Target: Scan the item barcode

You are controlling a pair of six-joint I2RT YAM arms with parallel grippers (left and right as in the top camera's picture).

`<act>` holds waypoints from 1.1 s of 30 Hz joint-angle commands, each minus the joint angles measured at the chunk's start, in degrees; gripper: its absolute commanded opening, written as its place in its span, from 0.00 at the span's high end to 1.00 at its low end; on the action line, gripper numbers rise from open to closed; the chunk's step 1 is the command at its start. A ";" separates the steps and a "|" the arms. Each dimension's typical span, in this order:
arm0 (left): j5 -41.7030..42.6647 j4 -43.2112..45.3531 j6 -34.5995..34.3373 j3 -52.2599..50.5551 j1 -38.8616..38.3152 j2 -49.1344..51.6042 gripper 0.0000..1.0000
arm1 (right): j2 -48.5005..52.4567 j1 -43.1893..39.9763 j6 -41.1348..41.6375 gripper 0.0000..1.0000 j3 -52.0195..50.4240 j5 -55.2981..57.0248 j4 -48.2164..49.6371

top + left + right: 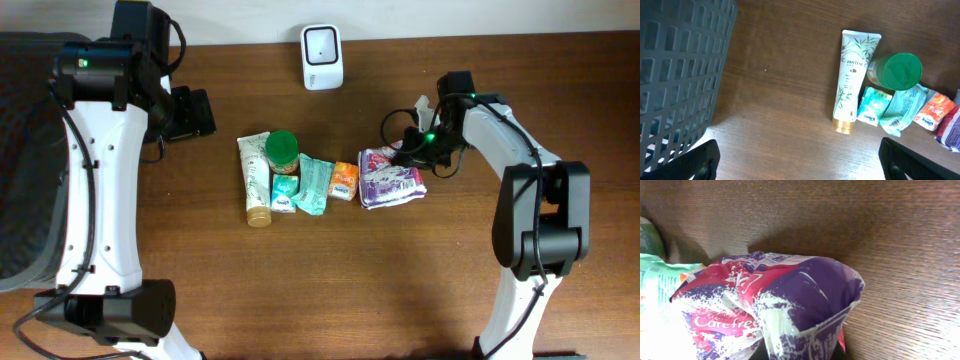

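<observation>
Purple pack [390, 180], one, in right gripper's [406, 154] pinch; left gripper [193, 112] spread; five other items [312, 185] beside.

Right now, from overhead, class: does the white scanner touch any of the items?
No: the white scanner stands apart at the far edge, bare wood between it and the green-lidded jar, the nearest item.

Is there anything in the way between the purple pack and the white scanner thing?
No, nothing visible. Only bare table lies between the purple pack and the white scanner. The orange packet sits beside the pack, off that path.
</observation>
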 commanded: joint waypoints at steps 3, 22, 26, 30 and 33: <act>-0.44 0.04 -0.57 0.11 0.13 -0.39 0.01 | -0.68 0.39 0.11 0.96 6.97 -1.68 -6.21; -0.44 0.04 -0.57 0.11 0.13 -0.39 0.01 | -1.22 -1.11 12.31 0.16 14.47 13.84 -17.64; -0.44 0.04 -0.59 0.11 0.13 -0.39 0.01 | -1.09 -10.27 5.77 0.16 14.36 13.51 -21.68; -0.44 0.04 -0.57 0.11 0.13 -0.39 0.01 | -0.90 -12.39 0.74 0.15 4.20 -4.52 -10.49; -0.44 0.04 -0.57 0.11 0.13 -0.39 0.01 | 0.22 -12.39 1.60 0.22 -5.14 -13.11 0.98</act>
